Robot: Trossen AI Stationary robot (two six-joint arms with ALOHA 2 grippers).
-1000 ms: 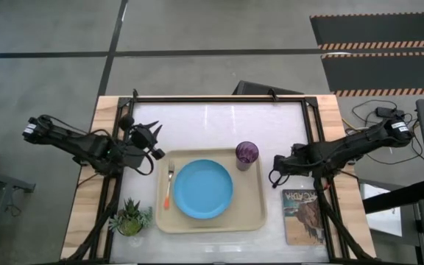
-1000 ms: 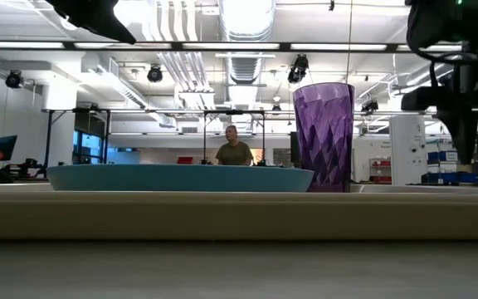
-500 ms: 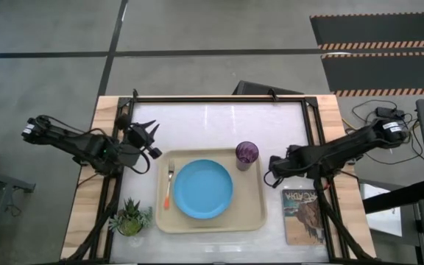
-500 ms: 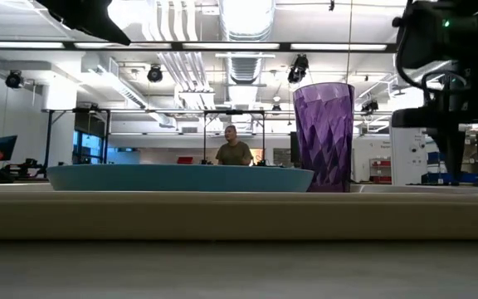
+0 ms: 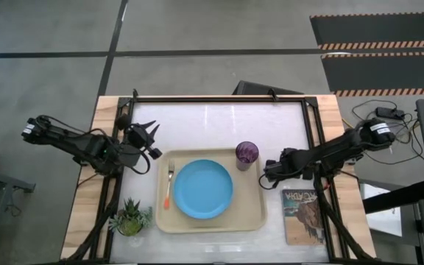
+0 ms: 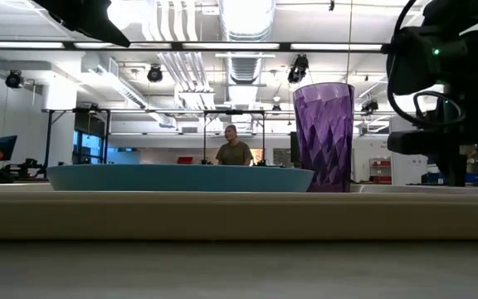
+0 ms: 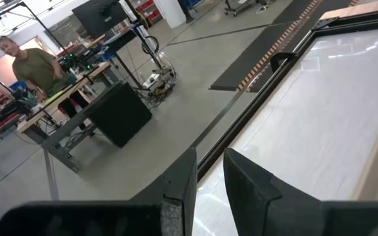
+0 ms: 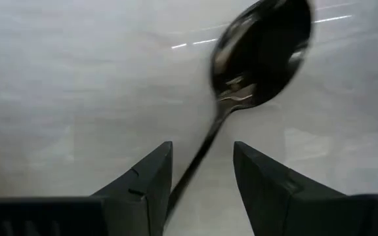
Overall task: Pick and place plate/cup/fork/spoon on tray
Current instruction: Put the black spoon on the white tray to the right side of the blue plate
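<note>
The left end effector (image 5: 147,137) waits off the tray (image 5: 256,219), fingers slightly parted, empty. Fork (image 5: 169,184), plate (image 5: 203,189) and cup (image 5: 246,155) sit on it. Only the spoon (image 8: 258,47) remains, lying on the table between the right end effector's (image 5: 269,173) narrowly spread fingers.

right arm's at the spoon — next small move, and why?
Probably close the fingers on the spoon's handle. The right gripper has the spoon's handle between its open fingers on bare table beside the tray's cup-side edge. The plate, cup and fork already sit on the tray; only the spoon is left.
</note>
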